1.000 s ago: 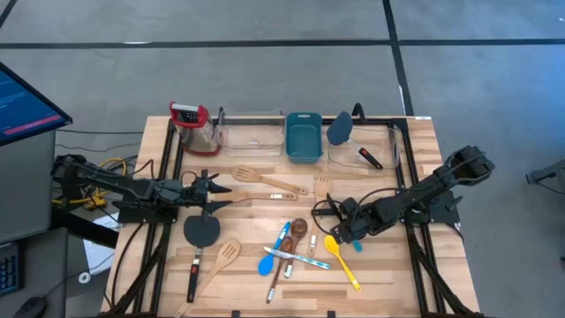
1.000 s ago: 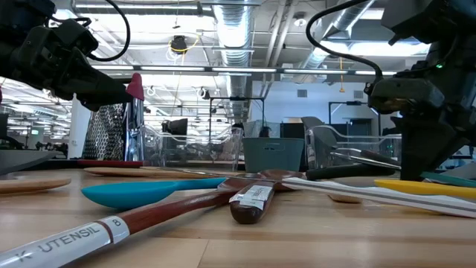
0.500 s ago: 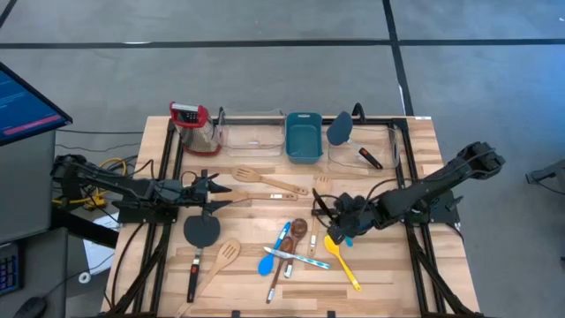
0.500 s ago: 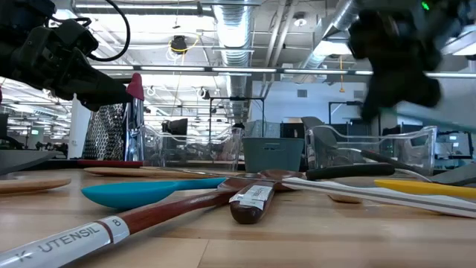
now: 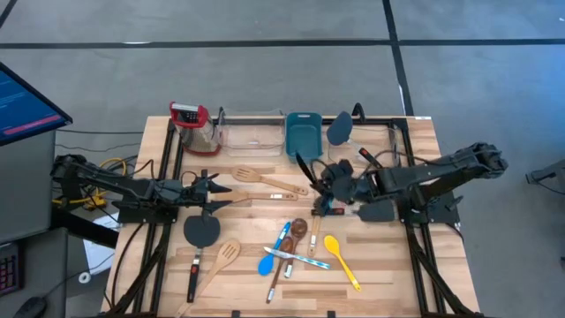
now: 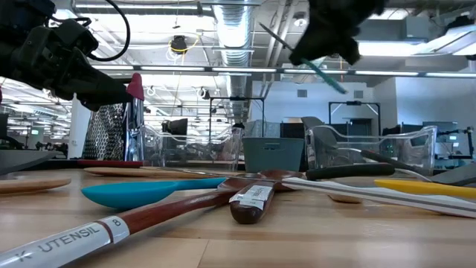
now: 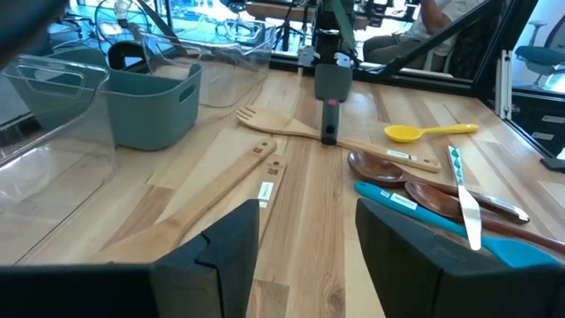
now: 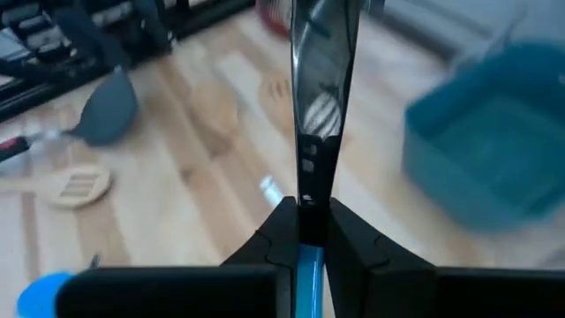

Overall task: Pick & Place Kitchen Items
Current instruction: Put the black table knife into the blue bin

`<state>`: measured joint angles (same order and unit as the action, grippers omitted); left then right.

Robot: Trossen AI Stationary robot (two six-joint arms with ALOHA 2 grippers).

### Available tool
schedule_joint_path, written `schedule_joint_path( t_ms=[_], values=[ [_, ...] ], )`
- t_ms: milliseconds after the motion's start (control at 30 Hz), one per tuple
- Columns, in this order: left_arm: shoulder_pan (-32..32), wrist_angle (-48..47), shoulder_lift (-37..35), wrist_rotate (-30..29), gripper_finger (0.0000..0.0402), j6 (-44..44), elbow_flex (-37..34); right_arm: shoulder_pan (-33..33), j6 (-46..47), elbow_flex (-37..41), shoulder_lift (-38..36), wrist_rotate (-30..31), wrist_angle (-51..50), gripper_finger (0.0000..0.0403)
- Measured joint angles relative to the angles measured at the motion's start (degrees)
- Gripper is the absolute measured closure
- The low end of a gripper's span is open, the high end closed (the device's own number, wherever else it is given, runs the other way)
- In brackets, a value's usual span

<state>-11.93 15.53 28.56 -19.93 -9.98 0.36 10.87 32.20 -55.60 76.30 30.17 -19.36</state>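
The wooden counter [image 5: 388, 265] carries everything, with a black frame round it. Along its far edge stand a clear plastic bin [image 5: 250, 134], a teal tub [image 5: 302, 136] and a second clear bin [image 5: 366, 146] holding a grey-blue spatula [image 5: 340, 129]; a red-topped grater [image 5: 190, 125] stands at the far left corner.

The right arm reaches across from the right side, its right tool [image 5: 325, 187] raised above the counter just in front of the teal tub. It is clenched on a knife with a blue handle, whose dark blade points up toward the tub; in the right wrist view the fingers [image 8: 281, 231] pinch the handle and the blade [image 8: 320, 71] stands out past them. In the low view this utensil [image 6: 320, 71] hangs tilted, high over the counter.

The left arm waits at the left side, its left tool [image 5: 212, 196] part open and grasping nothing, above a black spatula [image 5: 199, 237] lying on the counter.

Loose on the counter lie a slotted wooden spatula [image 5: 221, 262], a pale wooden spatula [image 5: 265, 180], a wooden fork [image 7: 265, 121], a blue spoon [image 5: 272, 256], a dark-brown wooden spoon [image 5: 297, 231] and a yellow spoon [image 5: 341, 259].
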Motion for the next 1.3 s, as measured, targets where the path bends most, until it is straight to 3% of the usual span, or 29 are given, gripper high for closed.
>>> schedule_joint_path(
  t_ms=[200, 433, 567, 867, 1300],
  values=[
    [0.0, 0.0, 0.0, 0.0, 0.0224, 0.0, 0.0, -6.0, -9.1, -1.9, 0.7, -0.1, 6.3, 0.0378],
    [0.0, 0.0, 0.0, 0.2, 0.0224, 0.0, 0.0, -13.7, -13.3, -2.0, 1.1, 0.8, 15.7, 0.0378],
    [0.0, 0.0, 0.0, 0.2, 0.0224, 0.0, 0.0, -17.7, -15.7, -1.9, 4.0, 5.7, 18.4, 0.0378],
    [0.0, 0.1, 0.0, 0.2, 0.0224, 0.0, 0.0, -24.6, -15.7, -2.5, 14.3, 5.8, 29.0, 0.0378],
    [0.0, 0.1, 0.0, 0.0, 0.0224, 0.0, 0.0, -30.3, -16.0, -12.7, 28.1, 5.9, 26.2, 0.0378]
  ],
)
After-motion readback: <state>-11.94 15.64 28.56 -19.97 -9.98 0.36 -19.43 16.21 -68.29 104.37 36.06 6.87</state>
